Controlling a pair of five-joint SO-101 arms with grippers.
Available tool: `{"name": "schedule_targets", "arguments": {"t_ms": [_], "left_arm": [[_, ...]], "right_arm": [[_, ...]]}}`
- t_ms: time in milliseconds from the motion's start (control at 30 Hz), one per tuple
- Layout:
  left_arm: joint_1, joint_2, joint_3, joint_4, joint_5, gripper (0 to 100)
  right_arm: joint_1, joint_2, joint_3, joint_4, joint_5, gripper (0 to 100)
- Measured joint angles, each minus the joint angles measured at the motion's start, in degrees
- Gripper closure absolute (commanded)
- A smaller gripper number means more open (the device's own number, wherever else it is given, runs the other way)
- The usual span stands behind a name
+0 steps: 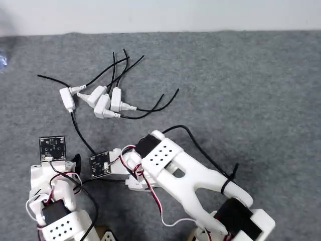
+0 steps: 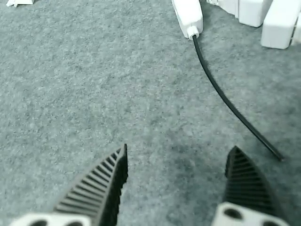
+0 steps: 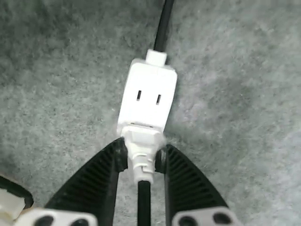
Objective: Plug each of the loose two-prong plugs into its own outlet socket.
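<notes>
My right gripper [image 3: 141, 153] is shut on a white two-prong plug [image 3: 141, 143], whose black cord runs back between the fingers. The plug's front end meets the near end of a white outlet socket [image 3: 148, 96]; two empty slots show on the socket's top face and a black cable [image 3: 162, 23] leaves its far end. My left gripper [image 2: 178, 150] is open over bare carpet. Ahead of it lies a white outlet socket [image 2: 188, 16] with a black cable [image 2: 230, 106]. More white plugs and sockets [image 1: 103, 103] lie bunched at the far left.
Grey carpet [image 1: 241, 90] covers the table, with open room to the right and centre. Black cable ends [image 1: 125, 63] fan out behind the bunch. The right arm [image 1: 185, 175] crosses from the front right toward the left arm [image 1: 55, 201].
</notes>
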Motion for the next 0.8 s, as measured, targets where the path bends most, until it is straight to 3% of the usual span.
{"name": "schedule_targets", "arguments": {"t_ms": [700, 800], "left_arm": [[0.00, 0.00, 0.00, 0.00, 0.00, 68], [0.00, 0.00, 0.00, 0.00, 0.00, 68]], "right_arm": [[0.18, -1.05, 7.12, -8.97, -1.67, 98.4], [0.18, -1.05, 7.12, -8.97, -1.67, 91.0]]}}
